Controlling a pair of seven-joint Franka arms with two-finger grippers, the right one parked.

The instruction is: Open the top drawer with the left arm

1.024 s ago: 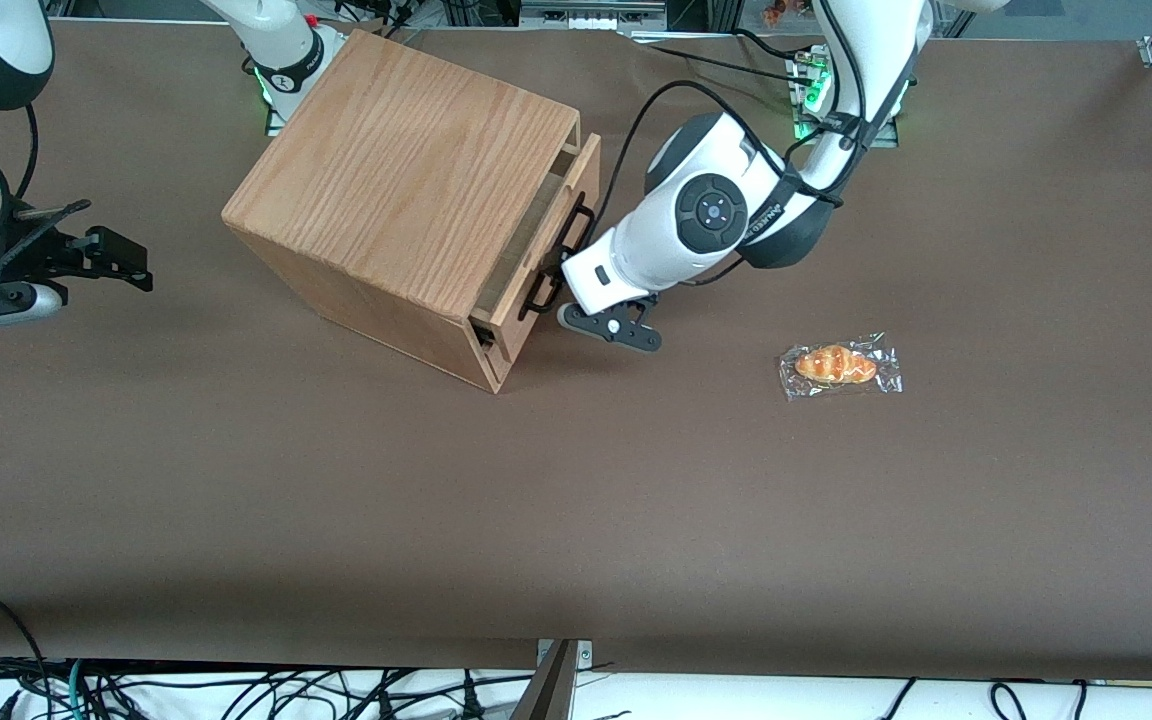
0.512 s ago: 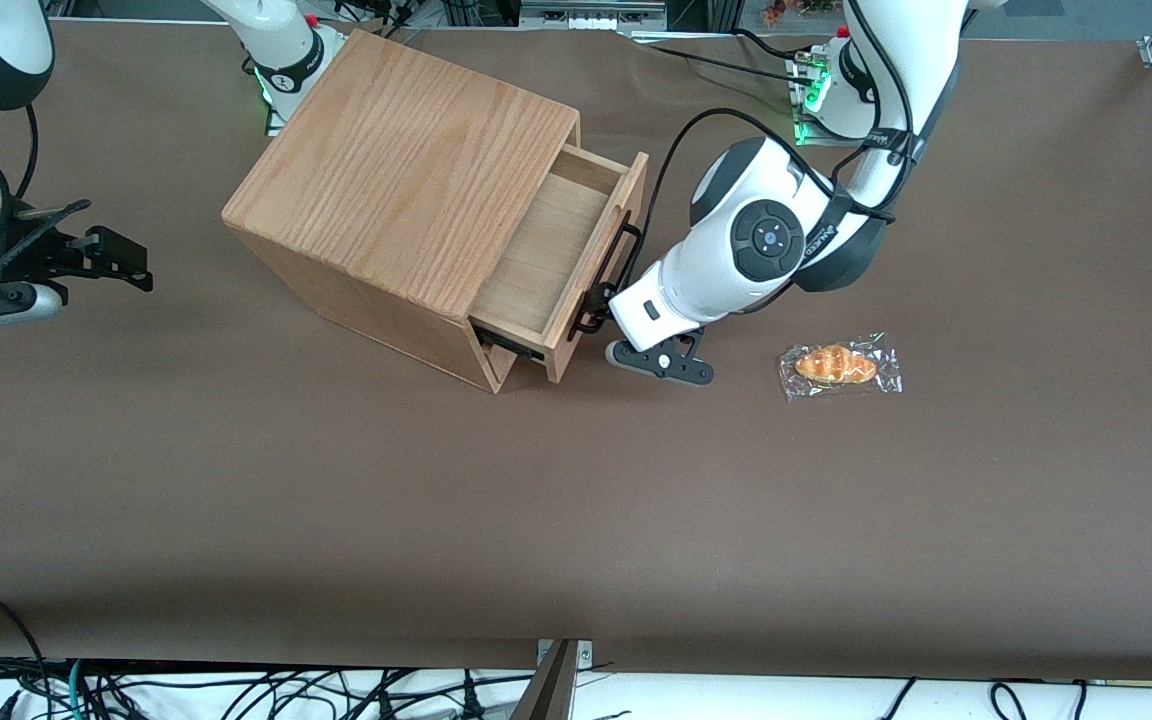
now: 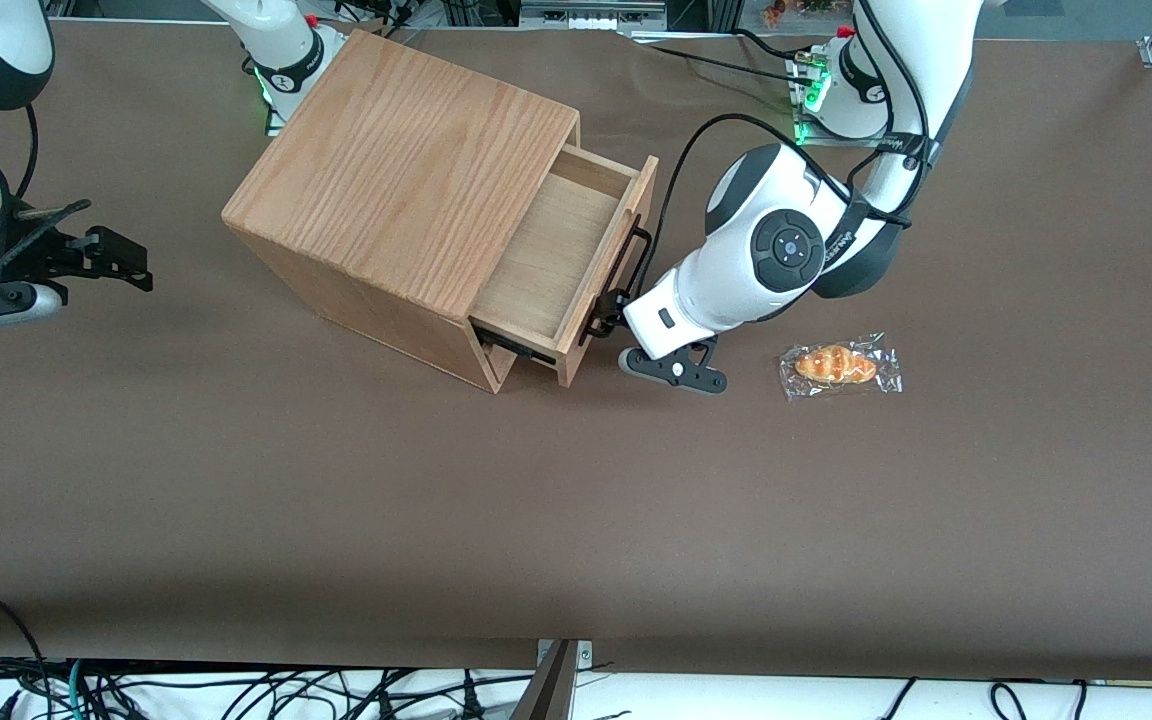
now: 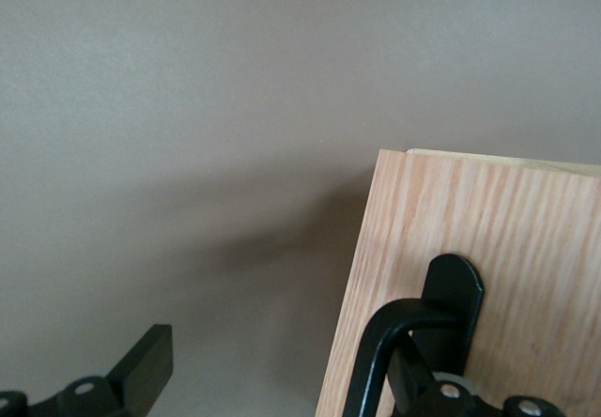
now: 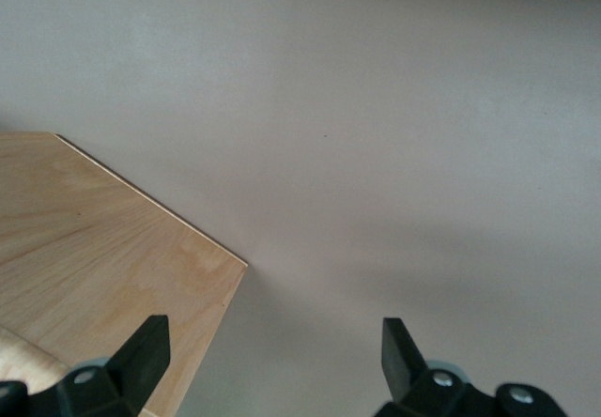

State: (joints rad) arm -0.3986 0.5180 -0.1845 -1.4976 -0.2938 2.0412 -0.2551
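Observation:
The oak cabinet [image 3: 396, 170] stands on the brown table. Its top drawer [image 3: 551, 255] is pulled well out, and the bare wooden inside shows. The left arm [image 3: 766, 260] reaches down in front of the drawer. Its gripper [image 3: 604, 312] is at the end of the black bar handle [image 3: 628, 272] that is nearer the front camera. In the left wrist view the gripper [image 4: 291, 389] is open. One finger [image 4: 441, 384] sits between the handle [image 4: 376, 361] and the drawer front [image 4: 507, 229]. The other finger [image 4: 141, 375] hangs over bare table beside the drawer.
A wrapped bread roll [image 3: 839, 365] lies on the table toward the working arm's end, close to the arm's wrist. Cables hang along the table's front edge [image 3: 576, 670].
The drawer has slid from barely open to well out of the cabinet. The left arm and its gripper moved with the handle, away from the cabinet. The last half second added only a little.

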